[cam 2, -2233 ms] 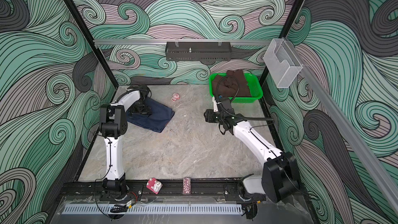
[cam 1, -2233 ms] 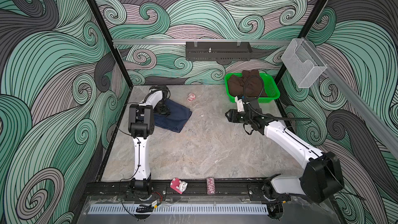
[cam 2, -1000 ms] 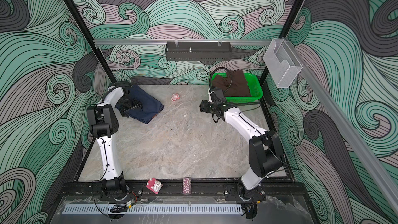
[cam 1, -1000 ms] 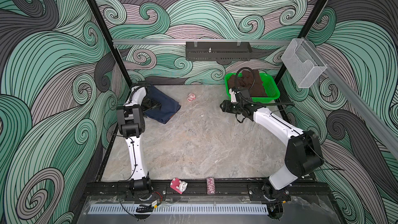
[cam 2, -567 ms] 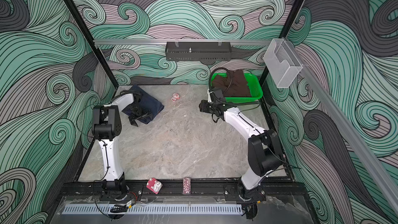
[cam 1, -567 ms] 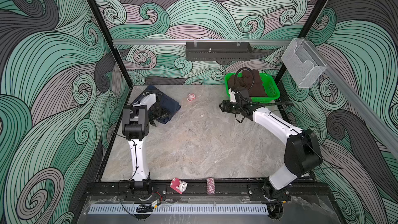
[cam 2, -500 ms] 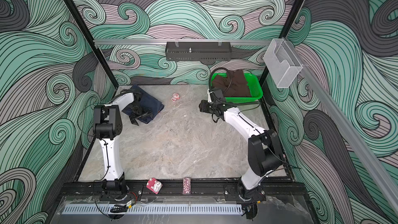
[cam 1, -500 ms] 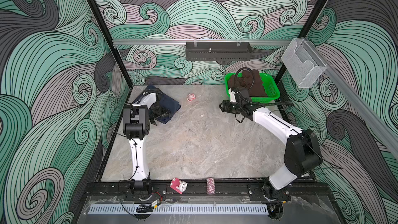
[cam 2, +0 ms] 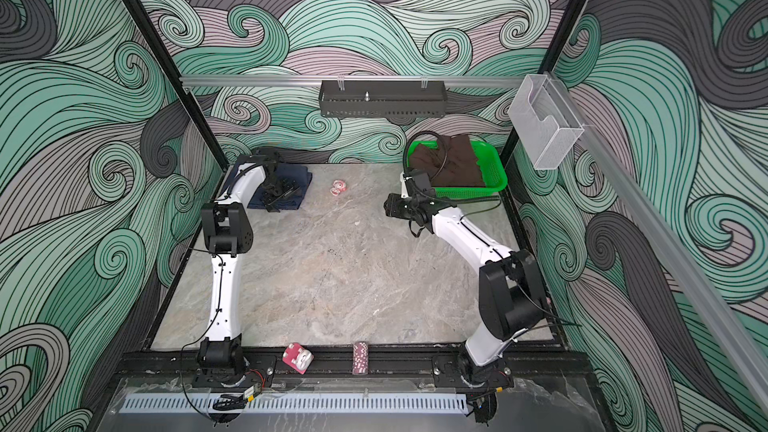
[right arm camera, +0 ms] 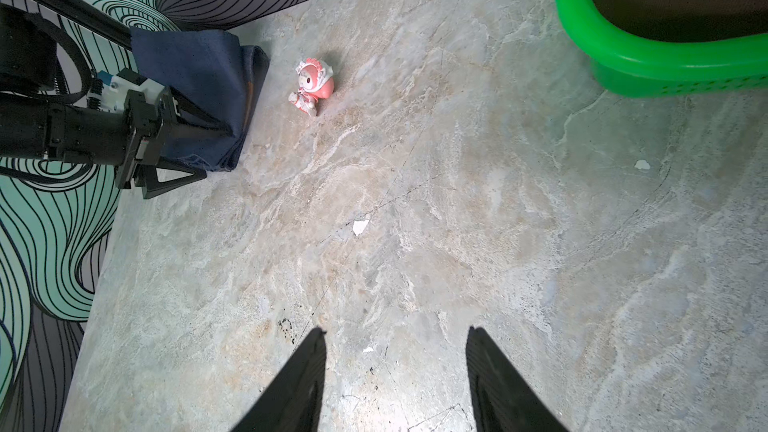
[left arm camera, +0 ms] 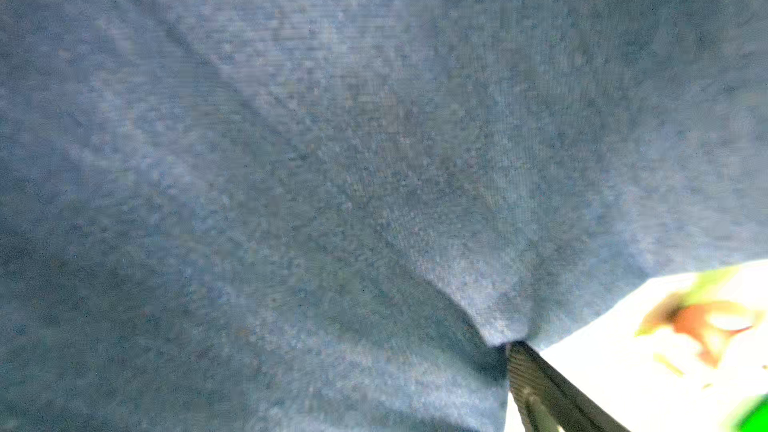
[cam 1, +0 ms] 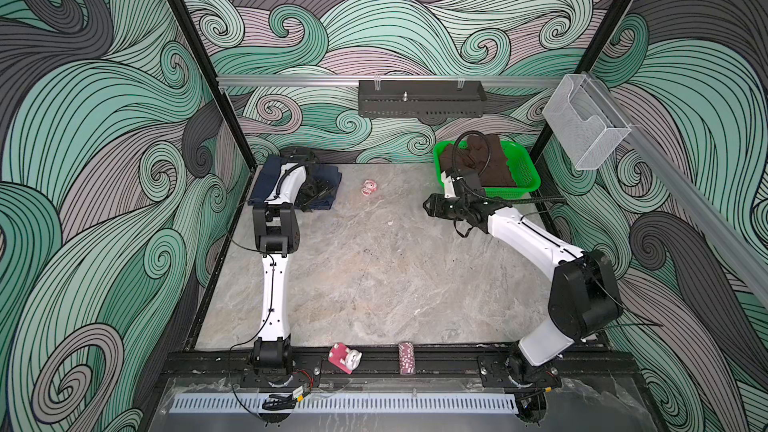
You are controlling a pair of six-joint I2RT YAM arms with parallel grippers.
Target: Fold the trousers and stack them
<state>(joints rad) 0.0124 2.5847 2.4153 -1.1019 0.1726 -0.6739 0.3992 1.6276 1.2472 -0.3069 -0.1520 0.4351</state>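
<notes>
Bright, even light in both top views gives you soft shadows. Your left wrist view blurs against the trousers [left arm camera: 332, 160]; the bench [left arm camera: 623, 359] beyond glares white. Right wrist view: sharp.

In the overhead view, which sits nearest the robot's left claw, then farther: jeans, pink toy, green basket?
1. The jeans, right under the left gripper, in the far-left corner.
2. The pink toy, just right of the jeans.
3. The green basket, in the far-right corner.

Navy trousers [right arm camera: 195, 68], green basket [right arm camera: 648, 62], grey marbled table [right arm camera: 498, 209].
</notes>
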